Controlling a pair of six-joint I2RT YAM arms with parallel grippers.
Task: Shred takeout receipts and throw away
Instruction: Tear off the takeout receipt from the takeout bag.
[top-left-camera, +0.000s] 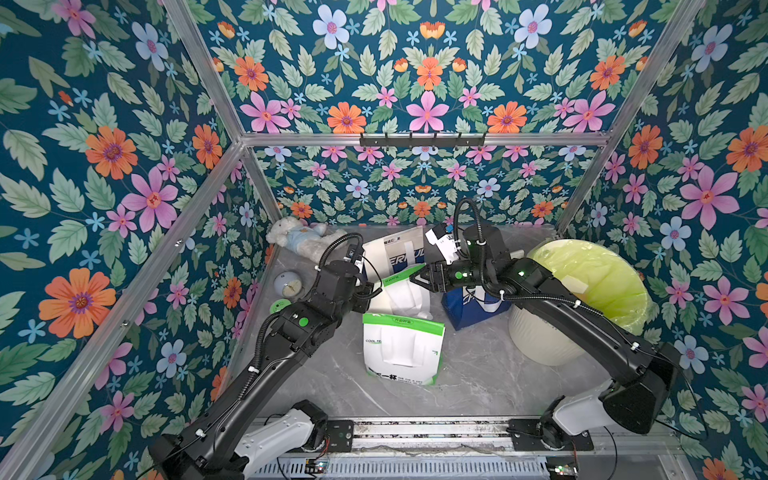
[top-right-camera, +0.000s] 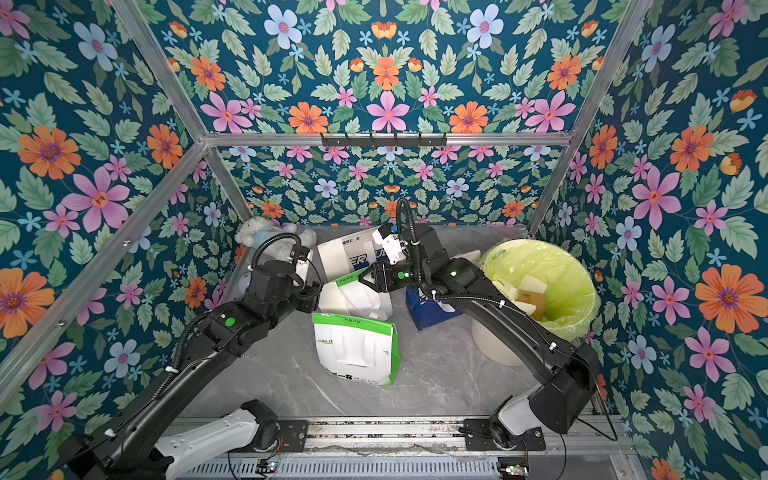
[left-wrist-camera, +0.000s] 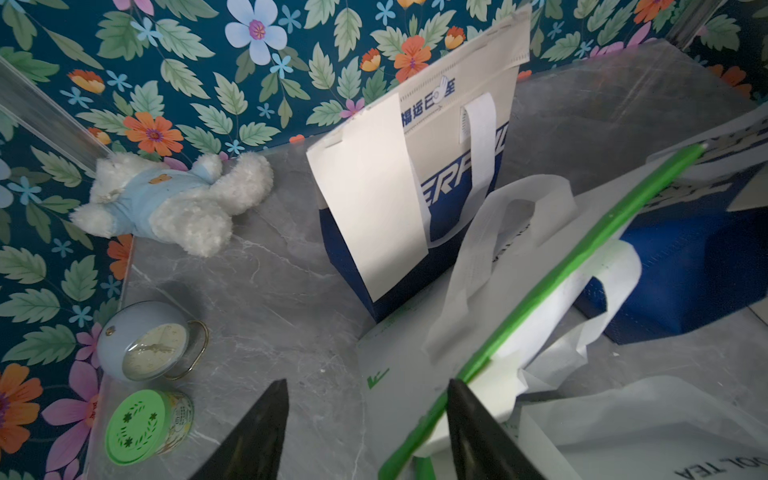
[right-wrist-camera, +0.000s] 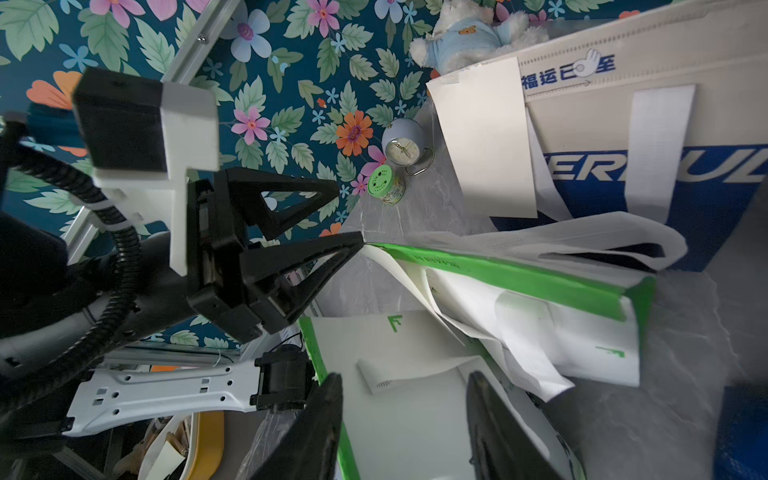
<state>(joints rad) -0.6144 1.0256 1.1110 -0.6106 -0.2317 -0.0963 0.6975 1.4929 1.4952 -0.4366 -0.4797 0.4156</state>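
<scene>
Fingers (left-wrist-camera: 257, 424) of both arms (top-left-camera: 291, 332) (top-left-camera: 561, 307) gape among four bags (top-left-camera: 386, 253) (top-left-camera: 405, 297) (top-left-camera: 399, 353) (top-left-camera: 461, 311).

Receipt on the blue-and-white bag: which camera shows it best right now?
Left wrist view: the receipt fills the middle, whole and unblocked, flat against the face of the bag. The right wrist view shows it whole too, but smaller. In both top views it barely stands out from the bag's white.

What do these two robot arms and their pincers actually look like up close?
The left arm and right arm are matte black with white base segments, ribbed black cables tied with white zip ties, and glowing green dots. Each ends in black, pointed triangular fingers.
</scene>
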